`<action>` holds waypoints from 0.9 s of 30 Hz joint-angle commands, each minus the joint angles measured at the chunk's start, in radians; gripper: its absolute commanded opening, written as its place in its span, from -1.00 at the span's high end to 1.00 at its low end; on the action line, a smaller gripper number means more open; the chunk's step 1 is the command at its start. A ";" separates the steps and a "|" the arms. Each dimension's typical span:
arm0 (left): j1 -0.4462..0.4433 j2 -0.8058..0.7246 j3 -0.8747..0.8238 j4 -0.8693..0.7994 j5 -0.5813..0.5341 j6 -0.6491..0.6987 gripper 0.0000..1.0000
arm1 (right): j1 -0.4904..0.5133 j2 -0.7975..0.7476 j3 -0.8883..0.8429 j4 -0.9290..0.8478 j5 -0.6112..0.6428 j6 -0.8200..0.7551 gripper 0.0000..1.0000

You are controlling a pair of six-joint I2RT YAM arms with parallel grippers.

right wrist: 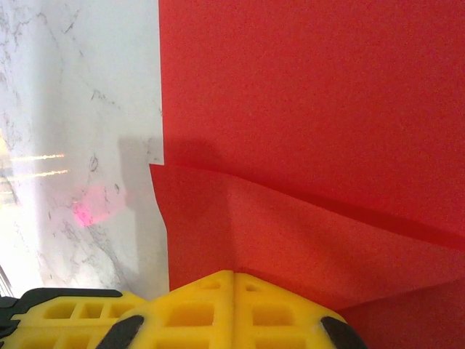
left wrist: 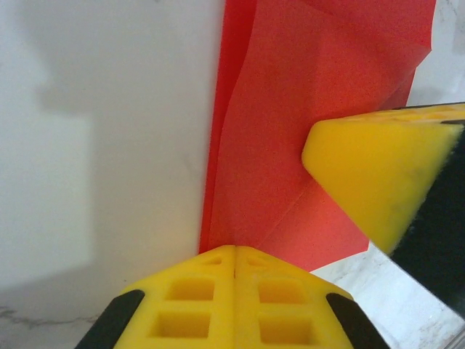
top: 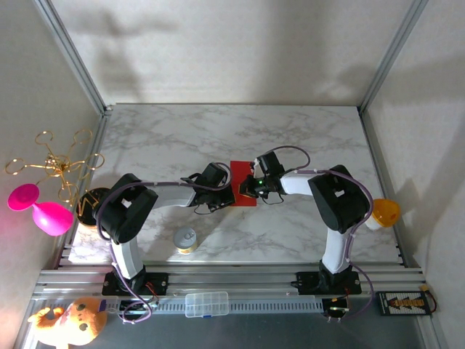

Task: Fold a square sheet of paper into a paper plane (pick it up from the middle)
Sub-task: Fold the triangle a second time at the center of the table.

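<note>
One thin, bright red square sheet of paper (right wrist: 327, 94) lies mid-table on the glossy white marble table (top: 305, 138), partly folded, with soft raised creases. My left gripper (left wrist: 234, 254) and right gripper (right wrist: 234, 276) both have their yellow waffle-textured fingers together on the sheet, possibly pinching it. Dragging either one could tear the paper or skew the crease.

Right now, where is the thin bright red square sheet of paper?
In the top external view, the red paper sheet lies at the middle of the marble table, between the left gripper and the right gripper.
</note>
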 commanded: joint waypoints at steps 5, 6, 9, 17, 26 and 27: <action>0.012 0.047 -0.086 -0.165 -0.066 -0.014 1.00 | -0.153 -0.015 -0.033 -0.024 0.128 -0.053 0.92; 0.012 0.049 -0.084 -0.169 -0.067 -0.009 1.00 | -0.174 -0.013 -0.033 -0.028 0.132 -0.061 0.92; 0.013 0.046 -0.073 -0.169 -0.063 -0.001 1.00 | -0.224 -0.022 -0.028 -0.039 0.144 -0.080 0.92; 0.013 0.046 -0.028 -0.168 -0.044 0.013 1.00 | -0.155 -0.146 -0.019 -0.043 0.124 -0.066 0.89; 0.014 0.044 -0.019 -0.172 -0.039 0.020 1.00 | -0.001 -0.036 0.029 -0.021 0.068 -0.007 0.90; 0.013 0.043 -0.018 -0.171 -0.038 0.020 1.00 | 0.005 -0.023 0.038 -0.021 0.065 -0.004 0.90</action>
